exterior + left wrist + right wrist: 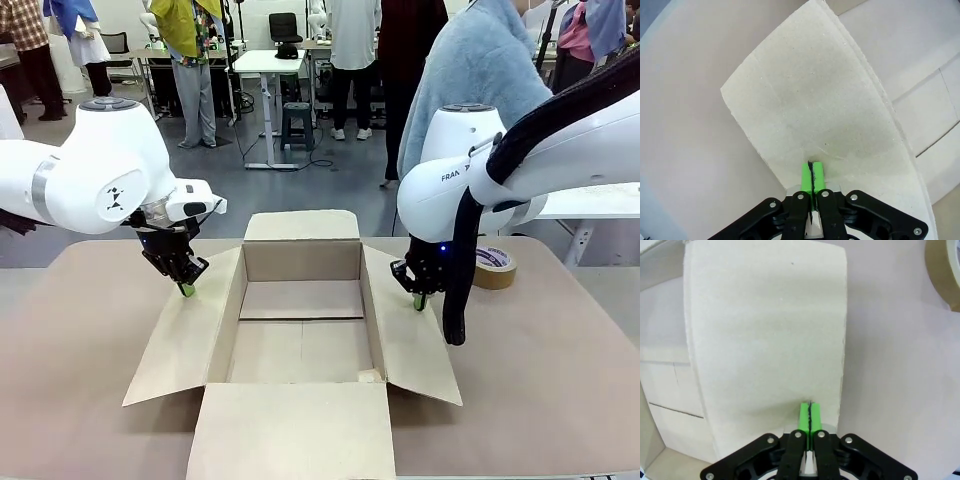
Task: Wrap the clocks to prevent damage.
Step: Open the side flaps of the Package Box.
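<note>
clocks weren't in the cardboard box [300, 350] yet, its floor was bare, and where they sat i couldn't tell. looked like the prep step to me: left gripper [187, 288] and right gripper [419, 300], both pinched shut on nothing, pressed tips onto the left flap [190, 330] and right flap [410, 340]. next move probably needs the wrapped bundle lowered in. brown tape roll [494, 267] sat just beyond, person [470, 80] at the far side.

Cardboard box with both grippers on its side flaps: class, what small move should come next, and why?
Probably lift the shut left gripper and right gripper straight up: both tips rest on the side flaps, which lie spread open, and the cardboard box is empty.
</note>
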### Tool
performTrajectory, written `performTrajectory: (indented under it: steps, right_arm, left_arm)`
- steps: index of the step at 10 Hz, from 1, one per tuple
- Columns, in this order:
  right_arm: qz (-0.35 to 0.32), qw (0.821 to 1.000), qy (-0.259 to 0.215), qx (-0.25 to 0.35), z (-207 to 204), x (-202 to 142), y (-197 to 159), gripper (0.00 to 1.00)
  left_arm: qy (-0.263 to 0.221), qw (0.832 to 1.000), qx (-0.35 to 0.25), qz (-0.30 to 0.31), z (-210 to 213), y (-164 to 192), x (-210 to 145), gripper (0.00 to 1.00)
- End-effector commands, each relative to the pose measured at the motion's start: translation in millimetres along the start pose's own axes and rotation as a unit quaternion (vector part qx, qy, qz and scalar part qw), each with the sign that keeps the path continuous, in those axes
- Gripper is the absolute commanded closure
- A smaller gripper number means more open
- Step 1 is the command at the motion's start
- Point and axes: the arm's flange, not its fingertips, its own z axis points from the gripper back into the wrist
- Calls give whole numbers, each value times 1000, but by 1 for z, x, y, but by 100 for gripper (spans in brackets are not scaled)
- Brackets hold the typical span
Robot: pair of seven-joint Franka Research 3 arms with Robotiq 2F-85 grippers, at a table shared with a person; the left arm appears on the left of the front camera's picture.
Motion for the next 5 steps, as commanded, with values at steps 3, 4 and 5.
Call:
performTrajectory:
  steps: [3, 4, 5]
  right_arm:
    - [0, 1000, 0, 0, 0, 0, 0, 99]
    - [0, 1000, 0, 0, 0, 0, 0, 99]
    - [0, 1000, 0, 0, 0, 0, 0, 99]
  left_arm:
    - [0, 1000, 0, 0, 0, 0, 0, 100]
    - [0, 1000, 0, 0, 0, 0, 0, 100]
    - [0, 1000, 0, 0, 0, 0, 0, 100]
